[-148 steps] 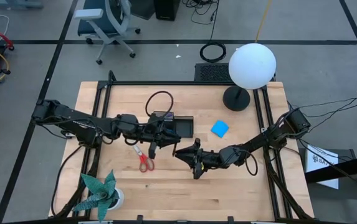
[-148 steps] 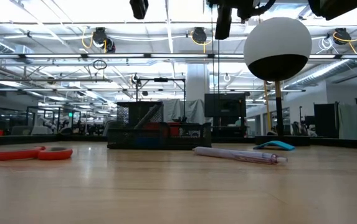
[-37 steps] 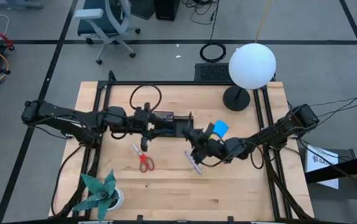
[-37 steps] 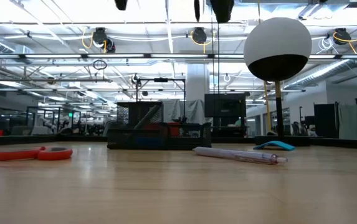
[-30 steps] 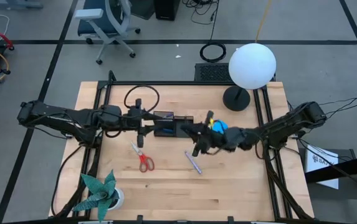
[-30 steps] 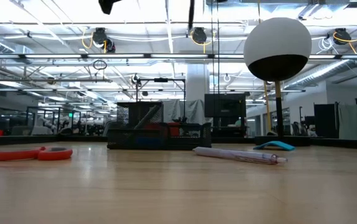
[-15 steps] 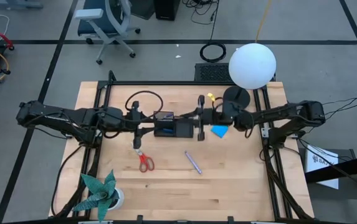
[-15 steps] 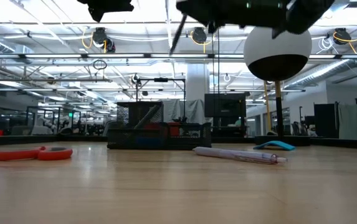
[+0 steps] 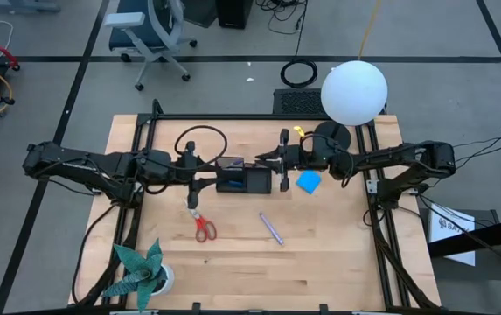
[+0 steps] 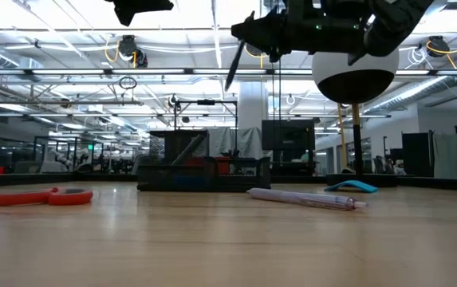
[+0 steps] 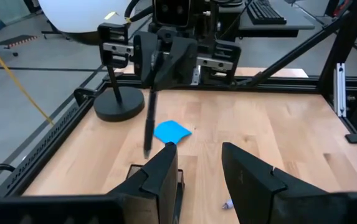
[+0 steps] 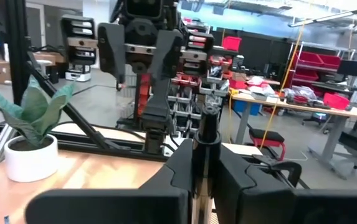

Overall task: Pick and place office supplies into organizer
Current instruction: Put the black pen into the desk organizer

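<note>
**A:** Above the small black rectangular desk organizer point(image 9: 243, 180), what was the right gripper point(image 9: 284, 163) doing?

**B:** Its fingers were clamped together on a slim dark pen point(image 10: 233, 64), holding it high over the light wooden table point(image 9: 233, 254). In the low view the pen hung tilted, tip down, and in the left wrist view the same pen point(image 11: 148, 121) pointed at the tabletop in front of a bright blue square notepad point(image 11: 172, 132).

**A:** And the left gripper point(image 9: 194, 174)?

**B:** It hung at the organizer's other end, facing the right one. Its two dark fingers point(image 11: 158, 180) stood a little apart with nothing between them.

**A:** Where were the other supplies?

**B:** The notepad lay flat just beside the organizer's right end. A pale purple pen point(image 9: 271, 228) lay loose on the wood nearer the front, well apart from the organizer. The red-handled scissors point(image 9: 202, 226) lay on the table below the left gripper. The organizer already held something blue and something purple, but I could not tell what.

**A:** Anything else on the table?

**B:** A lamp with a white globe point(image 9: 353, 92) on a round black base point(image 9: 331, 138) at the back right, and a teal paper-leaf plant in a white pot point(image 9: 140, 273) at the front left corner.
</note>
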